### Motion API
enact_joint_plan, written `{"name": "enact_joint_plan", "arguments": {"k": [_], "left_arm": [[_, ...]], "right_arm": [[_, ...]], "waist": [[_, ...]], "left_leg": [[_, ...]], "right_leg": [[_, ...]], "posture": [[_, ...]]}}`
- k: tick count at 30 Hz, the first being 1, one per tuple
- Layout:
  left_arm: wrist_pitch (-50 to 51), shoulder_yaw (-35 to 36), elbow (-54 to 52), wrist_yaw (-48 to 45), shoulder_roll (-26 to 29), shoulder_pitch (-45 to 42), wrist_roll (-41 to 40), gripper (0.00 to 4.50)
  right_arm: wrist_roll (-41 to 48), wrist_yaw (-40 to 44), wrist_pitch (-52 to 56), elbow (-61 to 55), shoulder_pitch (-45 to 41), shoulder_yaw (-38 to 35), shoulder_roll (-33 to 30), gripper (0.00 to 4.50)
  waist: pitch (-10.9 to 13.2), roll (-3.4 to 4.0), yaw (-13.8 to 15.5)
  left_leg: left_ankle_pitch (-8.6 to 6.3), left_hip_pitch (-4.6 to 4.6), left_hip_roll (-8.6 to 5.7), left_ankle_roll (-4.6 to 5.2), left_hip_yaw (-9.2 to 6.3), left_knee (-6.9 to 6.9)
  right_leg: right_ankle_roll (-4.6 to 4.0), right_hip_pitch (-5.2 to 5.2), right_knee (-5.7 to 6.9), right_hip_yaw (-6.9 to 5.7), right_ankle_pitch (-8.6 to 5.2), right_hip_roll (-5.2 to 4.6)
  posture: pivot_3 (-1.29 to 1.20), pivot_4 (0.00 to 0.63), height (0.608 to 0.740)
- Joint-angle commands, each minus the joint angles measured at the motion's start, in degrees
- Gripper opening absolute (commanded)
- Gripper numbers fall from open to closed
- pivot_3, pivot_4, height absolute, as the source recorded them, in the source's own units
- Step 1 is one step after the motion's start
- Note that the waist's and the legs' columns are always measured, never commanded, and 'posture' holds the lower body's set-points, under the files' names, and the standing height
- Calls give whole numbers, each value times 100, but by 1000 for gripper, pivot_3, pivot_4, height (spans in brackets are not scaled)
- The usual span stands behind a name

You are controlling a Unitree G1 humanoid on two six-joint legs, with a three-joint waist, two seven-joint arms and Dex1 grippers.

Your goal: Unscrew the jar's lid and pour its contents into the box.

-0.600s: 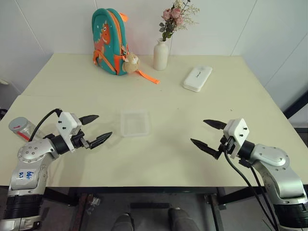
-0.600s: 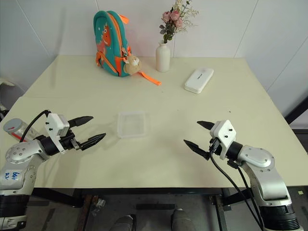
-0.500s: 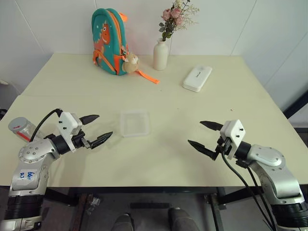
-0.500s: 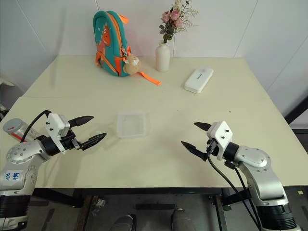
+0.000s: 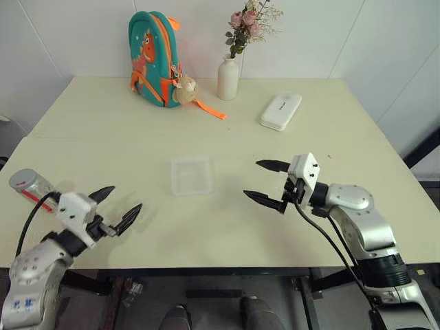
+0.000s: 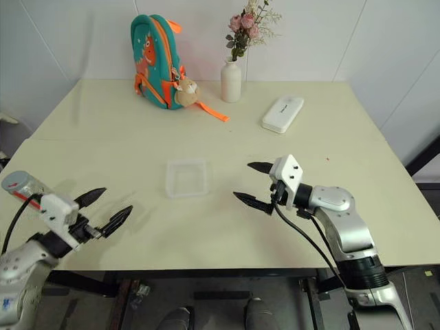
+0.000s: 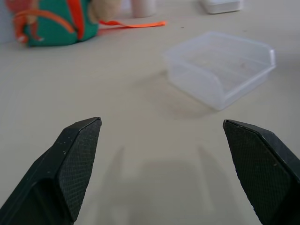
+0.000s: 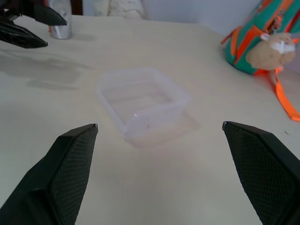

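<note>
The pale table (image 5: 289, 227) is carrying everything, with a teal backpack (image 5: 152, 58) standing at its far edge beside a white vase (image 5: 227, 78) of flowers and a white oblong case (image 5: 280, 111) lying to their right. The clear box (image 5: 192, 175) is sitting empty near the table's middle, and the jar (image 5: 29, 187) is lying tilted at the table's left edge, its red stripe showing and its lid apparently on it. The right gripper (image 5: 267, 184) is hanging just beside the box's right side with its jaws spread wide on nothing; the left gripper (image 5: 114, 208) is hovering near the front edge with its jaws equally wide and empty, the jar lying well off to its outer side and slightly behind its fingertips. The likely trouble is coming from that placement: the jar is resting so close to the edge that a sideways nudge from a finger could be rolling it off the table. The right gripper, reaching across, could also be shoving the light box.
</note>
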Motion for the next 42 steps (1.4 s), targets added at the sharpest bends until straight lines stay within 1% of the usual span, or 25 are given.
{"name": "enact_joint_plan", "arguments": {"k": [1, 4, 5, 7, 10, 14, 19, 26, 35, 42], "left_arm": [[-177, 475, -520, 662, -352, 345, 121, 4435], [-79, 917, -688, 1618, -961, 364, 17, 4435], [-39, 1052, -664, 1794, -1083, 342, -82, 4435], [-58, 1166, -568, 2199, -1284, 258, 53, 4435], [-53, 1349, -372, 2661, -1334, 59, 147, 4435], [-1, 1496, -95, 3072, -1158, -349, 183, 4435], [-62, 1348, 323, 2956, -898, -689, 251, 4435], [-365, 1414, 1240, 2847, -651, -1314, 113, 4435], [-631, 1314, 2172, 2481, -269, -1634, 113, 4435], [-866, 1217, 3122, 2172, 301, -2100, 276, 4435]], "right_arm": [[146, 164, -97, -49, -230, 105, 200, 4500], [300, 432, -91, 53, -481, 145, 325, 4500], [297, 472, -102, 38, -506, 181, 361, 4500], [274, 588, -299, 118, -560, 173, 409, 4500], [342, 712, -173, 144, -623, 231, 470, 4500], [281, 783, -260, 173, -638, 288, 563, 4500], [243, 641, -241, 97, -616, 293, 689, 4500], [202, 420, -246, -61, -599, 274, 760, 4500], [172, 137, -219, -257, -460, 257, 769, 4500], [159, -107, -183, -440, -292, 234, 727, 4500]], "waist": [[0, 0, 19], [0, -1, 29], [0, -1, 27], [-3, -6, 27], [-3, -6, 22], [-3, -6, 21], [-3, -6, 4], [-3, -6, 8], [-3, -7, 17], [-3, -7, 8]], "left_leg": [[0, 0, 1, 0, -1, 1], [1, -2, -1, 0, -1, 8], [1, -1, -2, 0, -1, 11], [1, 1, -2, 0, -1, 13], [2, 1, -2, 0, -3, 12], [2, 0, -2, -1, -3, 11], [0, -1, -2, -4, -2, 9], [0, -2, -1, -5, -2, 5], [-1, -2, -1, -7, -2, 1], [-2, -2, 0, -8, -3, 0]], "right_leg": [[-2, 0, 0, -1, -1, 2], [-4, 4, -5, -1, -2, 0], [-3, 9, -7, -1, -1, -2], [-3, 11, -9, -1, 1, -1], [-3, 10, -9, -3, 1, 1], [-3, 8, -9, -3, 1, 2], [-3, 7, -10, -2, 1, 2], [-2, 4, -10, -4, 1, 4], [-1, 1, -9, -5, 1, 3], [-2, 0, -9, -6, 1, 3]], "posture": [[0, 150, 740], [0, 150, 740], [0, 150, 740], [0, 150, 740], [0, 150, 740], [0, 150, 740], [0, 150, 740], [0, 150, 740], [0, 150, 740], [0, 150, 740]]}}
